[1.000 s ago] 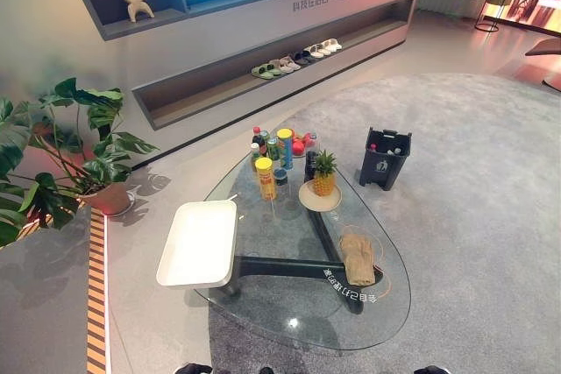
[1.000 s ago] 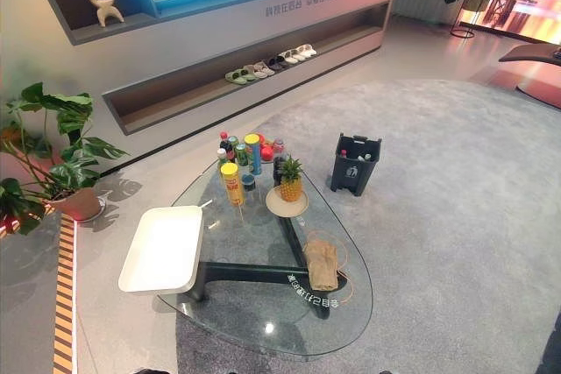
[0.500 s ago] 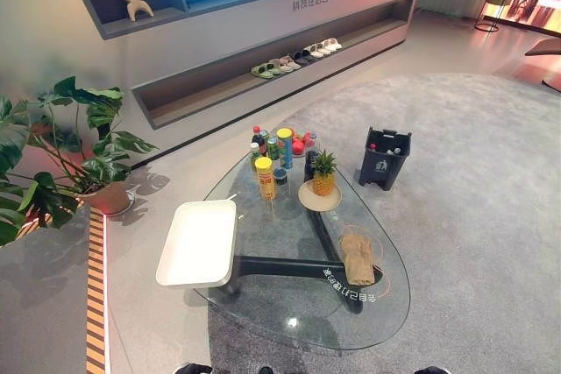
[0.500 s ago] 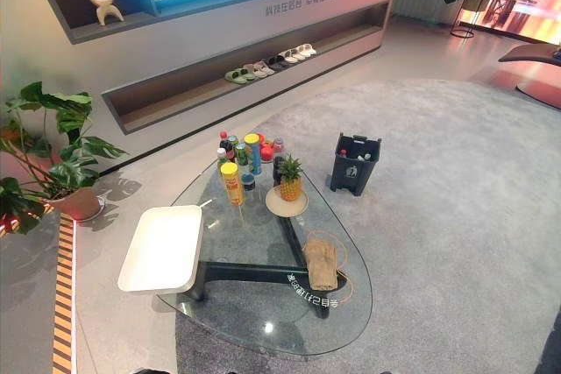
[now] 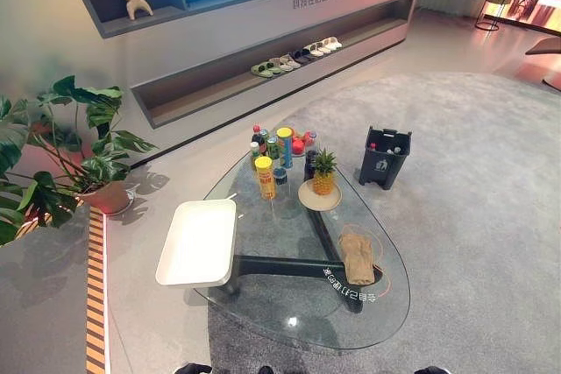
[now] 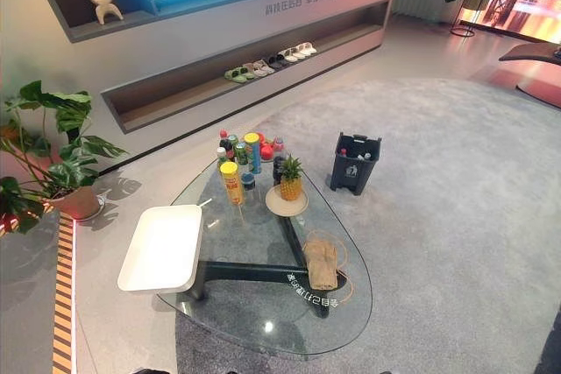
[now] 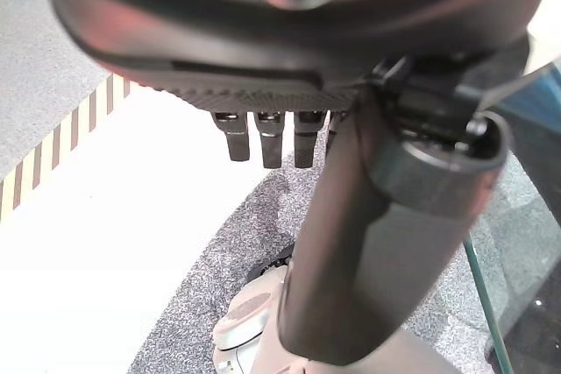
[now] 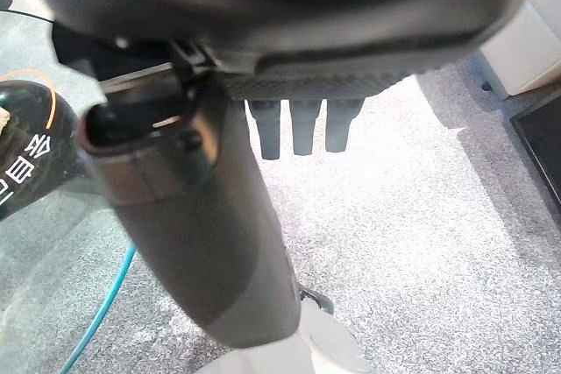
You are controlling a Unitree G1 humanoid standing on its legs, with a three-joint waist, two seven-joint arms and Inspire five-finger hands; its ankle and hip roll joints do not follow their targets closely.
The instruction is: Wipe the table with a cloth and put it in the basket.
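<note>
- Cloth [image 5: 357, 257]: head views show it tan and folded, lying flat on the glass table [image 5: 289, 304]. I take the pineapple [image 5: 324, 172] on its plate as landmark; the cloth lies nearer to me than it, well apart, toward the table's right rim. Nothing touches it; my guess is it was laid there within reach of my right arm.
- Basket [image 5: 384, 157]: dark, standing on the carpet off the table, to the right of the pineapple and a little beyond it. I judge it the drop point.
- Bottles and cans [image 5: 273, 151] cluster just left of and behind the pineapple; white tray [image 5: 199, 243] sits on the table's left edge, well left of it. Wiping should keep to the bare glass on my side.
- Left wrist view: my left hand [image 7: 263, 133] hangs relaxed, fingers straight, holding nothing, carpet beneath.
- Right wrist view: my right hand [image 8: 298, 124] likewise slack and empty, over carpet beside the glass rim.
- Judgement: task not begun; reaching for the cloth comes first.
</note>
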